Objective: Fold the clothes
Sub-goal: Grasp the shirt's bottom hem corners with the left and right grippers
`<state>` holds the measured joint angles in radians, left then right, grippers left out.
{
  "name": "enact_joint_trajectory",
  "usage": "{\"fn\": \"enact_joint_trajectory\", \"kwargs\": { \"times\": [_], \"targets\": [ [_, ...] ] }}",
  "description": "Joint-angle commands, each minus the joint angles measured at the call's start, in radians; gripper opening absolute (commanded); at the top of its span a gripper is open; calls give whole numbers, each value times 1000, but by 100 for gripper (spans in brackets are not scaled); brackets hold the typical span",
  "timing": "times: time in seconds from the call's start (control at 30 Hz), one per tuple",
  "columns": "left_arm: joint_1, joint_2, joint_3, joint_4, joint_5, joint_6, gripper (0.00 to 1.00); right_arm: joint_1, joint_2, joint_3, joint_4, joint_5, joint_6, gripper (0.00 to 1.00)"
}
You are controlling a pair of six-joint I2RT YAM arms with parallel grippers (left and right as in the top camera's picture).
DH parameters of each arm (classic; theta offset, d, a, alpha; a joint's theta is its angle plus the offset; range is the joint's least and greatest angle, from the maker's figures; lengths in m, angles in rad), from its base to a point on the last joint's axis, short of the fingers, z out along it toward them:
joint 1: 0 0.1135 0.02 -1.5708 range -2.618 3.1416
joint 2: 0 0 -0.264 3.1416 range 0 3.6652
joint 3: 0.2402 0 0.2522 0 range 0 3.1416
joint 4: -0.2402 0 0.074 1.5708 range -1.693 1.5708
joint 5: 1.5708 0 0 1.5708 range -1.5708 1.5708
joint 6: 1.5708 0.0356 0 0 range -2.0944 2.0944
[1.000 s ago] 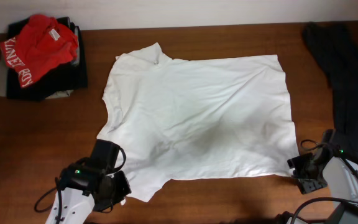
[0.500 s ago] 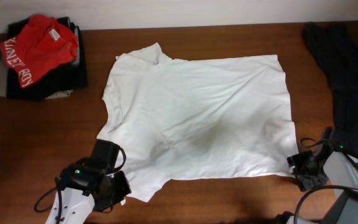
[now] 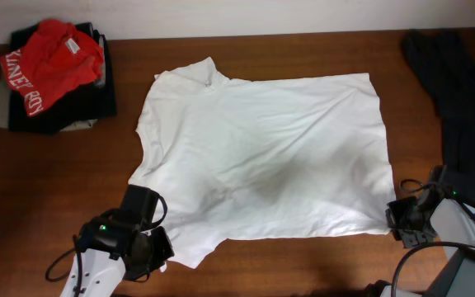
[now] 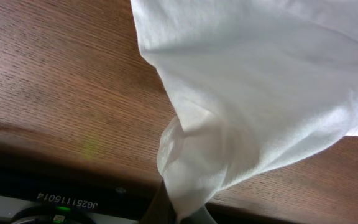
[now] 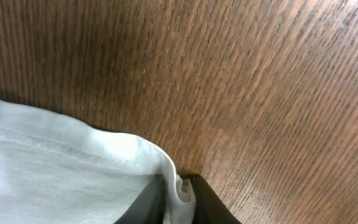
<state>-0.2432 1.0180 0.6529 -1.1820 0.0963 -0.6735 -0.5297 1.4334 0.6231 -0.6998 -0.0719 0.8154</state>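
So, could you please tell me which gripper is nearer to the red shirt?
Left. The left gripper pinches a sleeve of the white T-shirt, on the same side as the red shirt; the right gripper is closing on its hem corner on the opposite side.

A red shirt (image 3: 52, 59) with white lettering lies crumpled on a pile of dark clothes (image 3: 97, 101) in the upper left of the frame. A long dark garment (image 3: 460, 91) runs down the right edge. Both rest on the brown wooden tabletop (image 3: 48, 194).

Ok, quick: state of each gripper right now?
Left gripper: closed on a bunched edge of the white T-shirt.
Right gripper: closing on its hem corner.
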Motion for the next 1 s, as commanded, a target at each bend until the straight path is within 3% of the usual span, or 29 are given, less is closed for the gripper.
{"fn": "enact_joint_trajectory", "kwargs": {
  "times": [0.0,0.37,0.4,0.97],
  "targets": [
    [6,-8,18,-12,-4,16,1,-1,54,-25,-27,-61,14,17],
    [6,-8,103,-24,-5,68,1,-1,54,44,-140,-84,13,11],
    [6,-8,103,-14,-5,68,1,-1,54,47,-142,-91,13,5],
    [6,-8,126,293,-60,68,1,-1,54,108,-124,-195,13,4]
  ]
}}
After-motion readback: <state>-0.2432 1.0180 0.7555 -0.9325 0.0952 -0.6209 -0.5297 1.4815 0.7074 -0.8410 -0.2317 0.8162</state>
